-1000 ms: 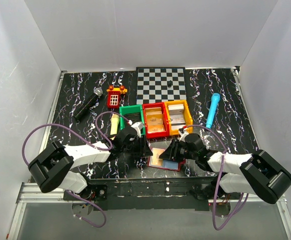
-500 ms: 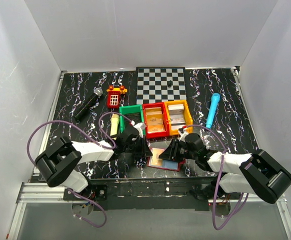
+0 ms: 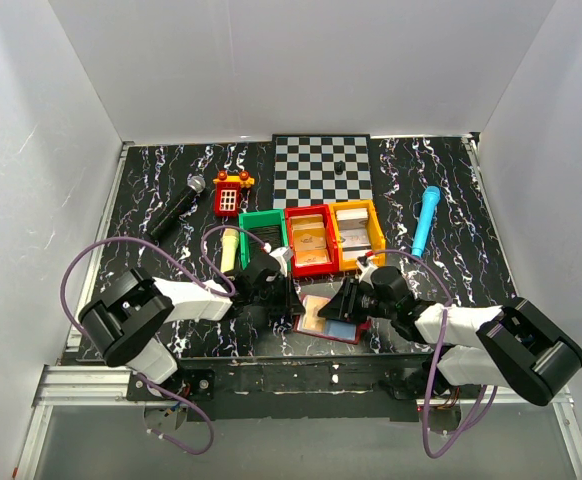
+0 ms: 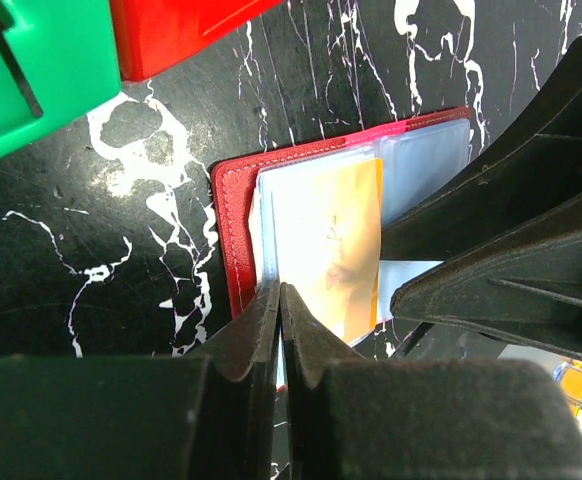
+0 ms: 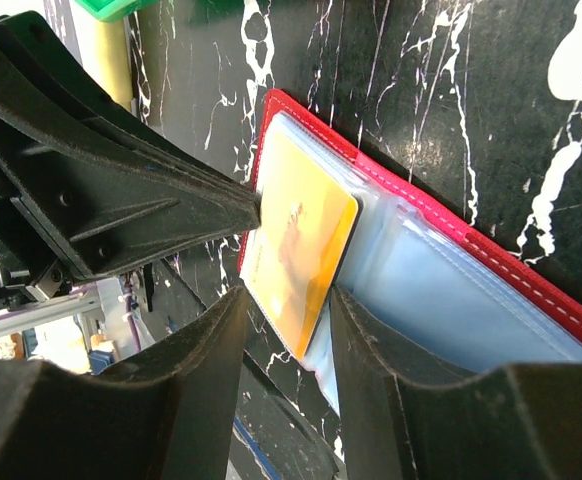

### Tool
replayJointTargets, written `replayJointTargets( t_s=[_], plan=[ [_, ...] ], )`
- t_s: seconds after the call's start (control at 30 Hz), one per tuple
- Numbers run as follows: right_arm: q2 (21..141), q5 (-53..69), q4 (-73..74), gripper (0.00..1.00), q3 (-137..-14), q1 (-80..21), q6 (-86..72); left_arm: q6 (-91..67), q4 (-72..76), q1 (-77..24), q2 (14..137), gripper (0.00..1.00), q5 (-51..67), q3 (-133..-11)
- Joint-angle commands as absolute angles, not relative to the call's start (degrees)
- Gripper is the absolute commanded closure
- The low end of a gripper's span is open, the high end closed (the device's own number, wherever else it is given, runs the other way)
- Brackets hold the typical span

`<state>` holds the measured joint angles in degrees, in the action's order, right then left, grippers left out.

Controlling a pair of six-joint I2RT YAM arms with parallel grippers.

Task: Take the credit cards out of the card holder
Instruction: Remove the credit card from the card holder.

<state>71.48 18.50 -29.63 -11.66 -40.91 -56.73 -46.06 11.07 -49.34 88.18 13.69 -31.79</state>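
The dark-red card holder (image 3: 327, 338) lies open near the table's front edge, its pale bluish sleeves facing up (image 4: 233, 230) (image 5: 451, 225). A tan-orange credit card (image 3: 316, 313) lies on the left sleeve (image 4: 331, 240), and its near end lies within the holder's edge (image 5: 296, 255). My left gripper (image 3: 289, 298) is shut, with its tips (image 4: 279, 290) resting at the card's long left edge and nothing between them. My right gripper (image 3: 343, 300) stands open astride the card's near end (image 5: 287, 292). Its right finger lies on the sleeve beside the card. Other cards are hidden.
Green (image 3: 261, 228), red (image 3: 311, 240) and yellow (image 3: 359, 235) bins stand just behind the holder. Further back lie a chessboard (image 3: 323, 168), a microphone (image 3: 176, 210), a red toy (image 3: 231, 192) and a blue cylinder (image 3: 427, 220). A yellow stick (image 3: 229, 250) lies left of the green bin.
My left gripper has closed, and its tips have moved up to the holder's left edge. The right gripper has hardly moved.
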Motion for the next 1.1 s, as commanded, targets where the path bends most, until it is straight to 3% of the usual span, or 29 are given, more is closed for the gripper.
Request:
replayJointTargets(
  t_s=[0.0,0.53,1.07],
  plan=[
    [71.5,20.0,-35.4,0.53,-10.8,-40.8,-56.3,-45.5,10.7,-49.7,90.3,0.98,13.1,-32.5],
    [73.0,21.6,-40.8,0.46,-8.4,-38.7,-58.7,-46.1,12.0,-49.7,92.4,1.00,12.7,-30.5],
    [75.1,23.4,-56.3,0.54,-3.9,-38.4,-61.5,-46.8,13.9,-49.7,93.5,1.00,13.5,-29.1]
  ],
)
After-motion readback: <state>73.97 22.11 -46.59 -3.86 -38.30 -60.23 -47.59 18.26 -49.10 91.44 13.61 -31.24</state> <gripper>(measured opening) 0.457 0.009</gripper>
